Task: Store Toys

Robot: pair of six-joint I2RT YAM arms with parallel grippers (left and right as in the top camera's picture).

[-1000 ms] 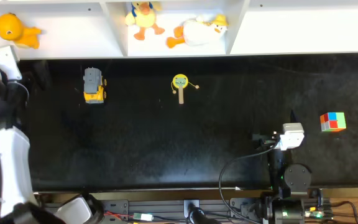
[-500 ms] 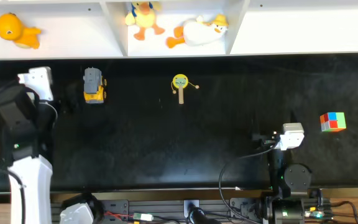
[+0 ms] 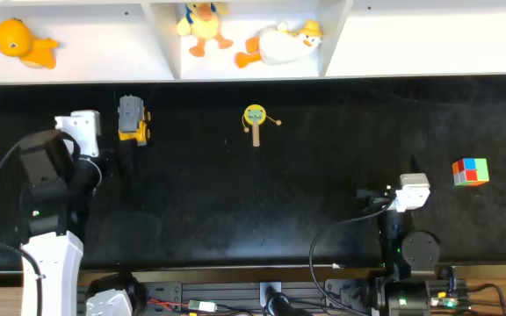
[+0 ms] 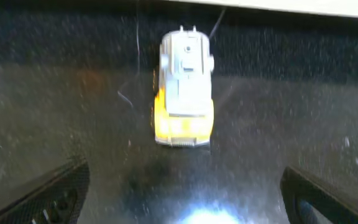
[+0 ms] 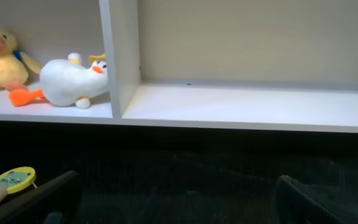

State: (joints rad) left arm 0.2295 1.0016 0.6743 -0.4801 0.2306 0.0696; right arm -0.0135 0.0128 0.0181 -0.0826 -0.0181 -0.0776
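A yellow and grey toy truck (image 3: 133,120) stands on the black mat near the shelf, at the left. In the left wrist view the truck (image 4: 185,87) sits just ahead of my left gripper (image 4: 182,208), which is open and apart from it. A yellow rattle drum on a wooden stick (image 3: 256,121) lies mid-mat, and its edge (image 5: 10,180) peeks into the right wrist view. A colourful cube (image 3: 470,171) rests at the far right. My right gripper (image 5: 179,214) is open, raised at the front right, facing the shelf with nothing between its fingers.
The white shelf (image 3: 341,63) runs along the back. An orange duck (image 3: 23,41) sits in its left bay. A yellow plush duck (image 3: 202,22) and a white plush goose (image 3: 279,44) share the middle bay. A divider wall (image 5: 120,56) separates that bay from the right one.
My left arm has swung in from the far left edge to the right, and its gripper now sits just in front of the truck. The right arm and the toys have not moved.
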